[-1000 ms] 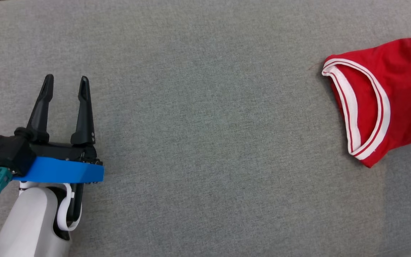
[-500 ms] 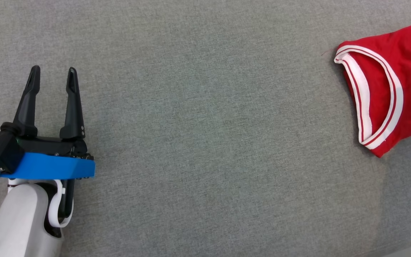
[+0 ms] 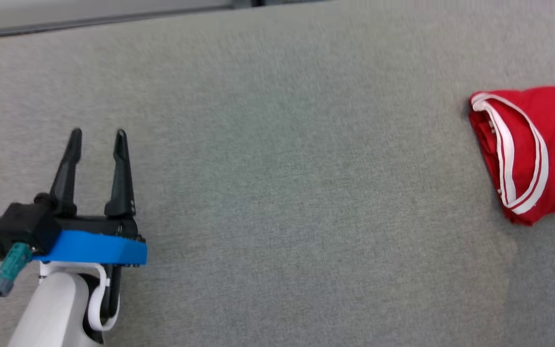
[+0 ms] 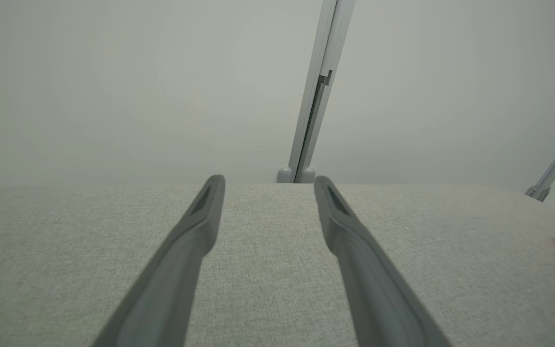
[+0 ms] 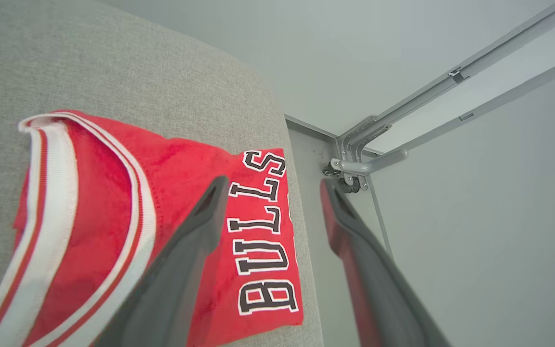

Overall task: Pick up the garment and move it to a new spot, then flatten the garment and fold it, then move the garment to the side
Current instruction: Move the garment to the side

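The garment [image 5: 176, 164] lies loose beneath the spread right tool [image 5: 273, 183].

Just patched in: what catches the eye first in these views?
The red jersey, folded with white trim, lies at the right edge of the grey table. The right pincer hangs open over its BULLS lettering. The left pincer sits open over bare table at lower left.

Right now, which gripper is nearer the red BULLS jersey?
Right. The right gripper hangs open over the jersey, by its lettered edge. The left gripper, also open, is far off across the grey surface, toward the robot's left.
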`<state>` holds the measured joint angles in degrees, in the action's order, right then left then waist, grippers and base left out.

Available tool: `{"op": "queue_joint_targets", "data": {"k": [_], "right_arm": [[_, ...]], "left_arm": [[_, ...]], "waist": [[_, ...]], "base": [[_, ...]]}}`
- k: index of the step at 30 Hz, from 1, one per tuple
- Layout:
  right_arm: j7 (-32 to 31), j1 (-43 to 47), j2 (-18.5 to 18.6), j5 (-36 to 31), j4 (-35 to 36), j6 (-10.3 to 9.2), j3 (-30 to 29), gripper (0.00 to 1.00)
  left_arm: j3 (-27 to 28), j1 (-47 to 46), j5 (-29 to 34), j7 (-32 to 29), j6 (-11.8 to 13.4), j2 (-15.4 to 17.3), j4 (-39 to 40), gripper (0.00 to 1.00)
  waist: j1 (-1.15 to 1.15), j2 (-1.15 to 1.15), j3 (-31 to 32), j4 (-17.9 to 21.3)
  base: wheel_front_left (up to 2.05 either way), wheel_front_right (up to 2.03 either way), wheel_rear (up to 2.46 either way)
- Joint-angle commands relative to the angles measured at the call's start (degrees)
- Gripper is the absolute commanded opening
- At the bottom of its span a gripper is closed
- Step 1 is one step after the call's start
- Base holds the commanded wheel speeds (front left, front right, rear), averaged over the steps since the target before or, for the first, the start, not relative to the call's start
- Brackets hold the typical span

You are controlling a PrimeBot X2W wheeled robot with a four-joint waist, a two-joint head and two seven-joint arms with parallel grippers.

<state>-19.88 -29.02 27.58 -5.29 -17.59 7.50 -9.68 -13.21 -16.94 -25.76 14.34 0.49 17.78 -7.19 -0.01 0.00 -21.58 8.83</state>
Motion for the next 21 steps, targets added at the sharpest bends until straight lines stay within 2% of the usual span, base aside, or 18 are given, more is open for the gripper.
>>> {"op": "queue_joint_targets", "data": {"k": [1, 8, 14, 18, 21], "right_arm": [[0.8, 1.3, -0.6, 0.3, 0.3, -0.01, -0.1, 1.00], [7.1, 6.7, -9.7, 6.8, 4.8, 0.00, 0.2, 1.00], [13.0, 15.8, -17.6, 12.7, 11.6, 0.00, 1.0, 1.00], [16.8, 21.2, -20.6, 14.4, 13.6, 0.00, 3.6, 1.00], [19.7, 24.0, -20.9, 15.0, 13.6, 0.00, 6.4, 1.00]], "left_arm": [[0.3, 0.9, -0.3, 0.4, -0.2, -0.1, -0.4, 1.00], [0.8, 6.2, -0.8, 0.8, -0.2, -1.4, -5.0, 1.00], [1.8, 10.4, -1.7, 0.8, -0.1, -2.5, -8.0, 1.00], [2.5, 12.9, -1.6, 0.9, -0.2, -3.0, -9.1, 1.00], [2.8, 14.9, -0.9, 0.9, -0.5, -3.4, -9.6, 1.00]], "waist": [[0.01, 0.00, 1.4, 0.2], [0.01, 0.00, 10.4, -1.5], [0.01, 0.00, 15.7, -3.1], [0.01, 0.00, 17.7, -3.7], [0.01, 0.00, 18.8, -4.2]], "base": [[0.00, 0.00, 0.00], [0.00, 0.00, 0.00], [0.00, 0.00, 0.00], [0.00, 0.00, 0.00], [0.00, 0.00, 0.00]]}}
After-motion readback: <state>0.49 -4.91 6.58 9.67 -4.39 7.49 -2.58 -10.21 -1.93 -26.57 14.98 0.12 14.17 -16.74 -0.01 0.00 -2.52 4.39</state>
